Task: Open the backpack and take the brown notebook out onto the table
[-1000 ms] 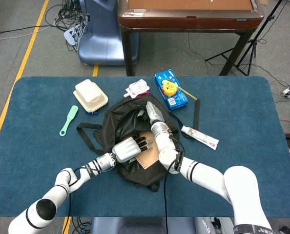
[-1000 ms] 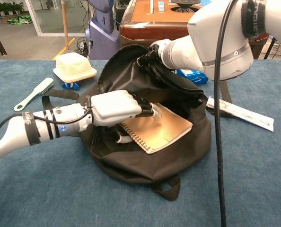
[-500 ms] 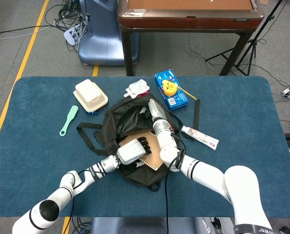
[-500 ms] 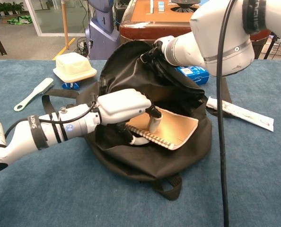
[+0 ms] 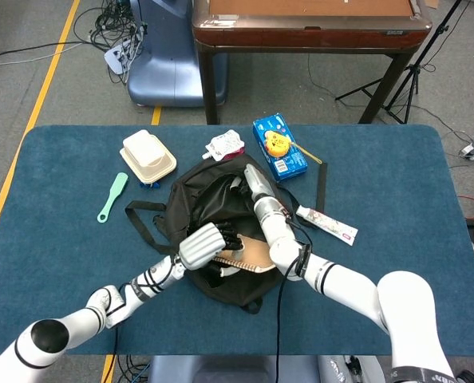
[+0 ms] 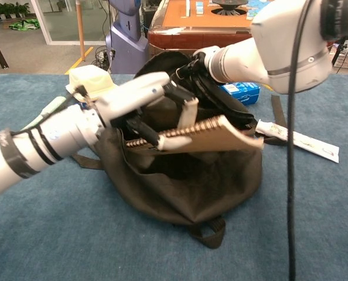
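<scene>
The black backpack (image 5: 225, 275) (image 6: 180, 193) lies open in the middle of the blue table. My left hand (image 5: 201, 246) (image 6: 147, 102) grips the spiral edge of the brown notebook (image 5: 253, 254) (image 6: 221, 133) and holds it lifted above the bag's opening, steeply tilted. My right hand (image 5: 254, 182) (image 6: 198, 63) holds the upper rim of the backpack at its far side, keeping the mouth raised.
A cream lunch box (image 5: 148, 158) (image 6: 92, 82) and a green brush (image 5: 113, 195) (image 6: 45, 111) lie at the left. A blue box (image 5: 278, 146) (image 6: 238, 92), a white pouch (image 5: 223, 144) and a long packet (image 5: 326, 224) (image 6: 297, 140) lie behind and right of the bag.
My left hand has raised the notebook from lying flat inside the bag to above the opening. My right hand stays on the bag's rim.
</scene>
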{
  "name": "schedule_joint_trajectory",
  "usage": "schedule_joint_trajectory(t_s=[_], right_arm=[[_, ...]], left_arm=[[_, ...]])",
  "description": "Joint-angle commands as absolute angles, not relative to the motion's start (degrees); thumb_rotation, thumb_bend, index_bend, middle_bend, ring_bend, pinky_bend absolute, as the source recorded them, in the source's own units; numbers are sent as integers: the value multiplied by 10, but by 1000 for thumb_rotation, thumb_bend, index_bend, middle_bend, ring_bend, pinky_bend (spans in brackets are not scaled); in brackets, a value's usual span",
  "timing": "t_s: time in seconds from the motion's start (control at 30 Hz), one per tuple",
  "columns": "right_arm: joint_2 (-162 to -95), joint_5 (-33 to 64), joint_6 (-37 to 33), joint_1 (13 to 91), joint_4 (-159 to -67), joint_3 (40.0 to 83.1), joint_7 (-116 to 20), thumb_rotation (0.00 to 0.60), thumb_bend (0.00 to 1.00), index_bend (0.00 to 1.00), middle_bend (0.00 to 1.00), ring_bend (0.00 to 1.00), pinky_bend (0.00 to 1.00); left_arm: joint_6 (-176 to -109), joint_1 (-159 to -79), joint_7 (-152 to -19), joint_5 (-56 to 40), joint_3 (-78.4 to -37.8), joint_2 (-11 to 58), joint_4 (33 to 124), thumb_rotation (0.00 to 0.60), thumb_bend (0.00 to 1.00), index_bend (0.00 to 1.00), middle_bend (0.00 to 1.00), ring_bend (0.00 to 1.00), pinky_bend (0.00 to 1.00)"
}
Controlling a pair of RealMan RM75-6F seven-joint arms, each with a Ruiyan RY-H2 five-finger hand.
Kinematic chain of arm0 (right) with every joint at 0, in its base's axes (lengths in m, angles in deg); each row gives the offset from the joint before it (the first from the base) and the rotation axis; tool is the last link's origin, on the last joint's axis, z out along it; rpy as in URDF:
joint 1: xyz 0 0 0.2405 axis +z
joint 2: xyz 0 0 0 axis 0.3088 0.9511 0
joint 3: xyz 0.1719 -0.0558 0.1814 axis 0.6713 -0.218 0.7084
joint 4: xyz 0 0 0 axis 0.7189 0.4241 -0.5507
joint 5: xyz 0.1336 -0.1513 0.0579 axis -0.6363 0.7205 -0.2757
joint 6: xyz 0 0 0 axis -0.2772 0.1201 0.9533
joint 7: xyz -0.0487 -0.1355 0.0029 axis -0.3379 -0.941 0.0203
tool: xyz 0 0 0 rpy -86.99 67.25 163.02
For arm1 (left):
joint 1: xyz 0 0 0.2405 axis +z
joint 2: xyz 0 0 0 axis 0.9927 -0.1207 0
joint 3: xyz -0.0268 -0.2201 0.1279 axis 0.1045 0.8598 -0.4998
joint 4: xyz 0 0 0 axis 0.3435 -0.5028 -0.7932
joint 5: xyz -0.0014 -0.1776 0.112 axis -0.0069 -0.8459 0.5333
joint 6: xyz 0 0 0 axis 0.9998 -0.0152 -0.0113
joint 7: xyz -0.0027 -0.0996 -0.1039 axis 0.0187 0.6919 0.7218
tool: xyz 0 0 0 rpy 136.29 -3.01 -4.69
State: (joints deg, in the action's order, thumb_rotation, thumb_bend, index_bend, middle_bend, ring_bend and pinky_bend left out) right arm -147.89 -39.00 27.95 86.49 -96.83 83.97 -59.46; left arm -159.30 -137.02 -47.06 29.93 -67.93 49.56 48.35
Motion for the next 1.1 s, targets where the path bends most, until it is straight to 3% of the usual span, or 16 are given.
schedule_joint_trajectory(t_s=[0.03, 0.3, 0.47, 0.57, 0.8, 0.97, 1.1], right_arm=[[-1461, -366, 293, 844, -998, 830, -577, 600, 1000, 700, 363, 121, 167], [-1434, -287, 312, 806, -1061, 812, -534, 600, 1000, 700, 360, 121, 167], [-1411, -209, 322, 768, -1124, 800, -504, 600, 1000, 698, 355, 122, 167], [-1395, -139, 318, 739, -1171, 788, -490, 600, 985, 646, 347, 121, 167], [-1346, 32, 311, 663, -1289, 737, -463, 600, 777, 325, 235, 93, 162], [-1289, 136, 303, 624, -1370, 688, -462, 600, 530, 41, 90, 9, 103], [-1252, 193, 272, 595, -1418, 658, -464, 600, 275, 0, 2, 0, 69]], left_arm=[[-1630, -1342, -478, 282, -659, 425, 581, 600, 277, 628, 630, 530, 344], [-1652, -1299, -495, 252, -635, 299, 744, 600, 276, 633, 638, 538, 353], [-1658, -1273, -520, 239, -626, 239, 795, 600, 277, 633, 640, 538, 353], [-1657, -1258, -526, 224, -618, 214, 812, 600, 277, 630, 640, 538, 353], [-1645, -1237, -523, 198, -598, 173, 828, 600, 276, 627, 640, 538, 353], [-1626, -1236, -533, 191, -585, 162, 825, 600, 277, 624, 640, 538, 353], [-1611, -1240, -535, 186, -575, 165, 819, 600, 276, 623, 640, 538, 353]])
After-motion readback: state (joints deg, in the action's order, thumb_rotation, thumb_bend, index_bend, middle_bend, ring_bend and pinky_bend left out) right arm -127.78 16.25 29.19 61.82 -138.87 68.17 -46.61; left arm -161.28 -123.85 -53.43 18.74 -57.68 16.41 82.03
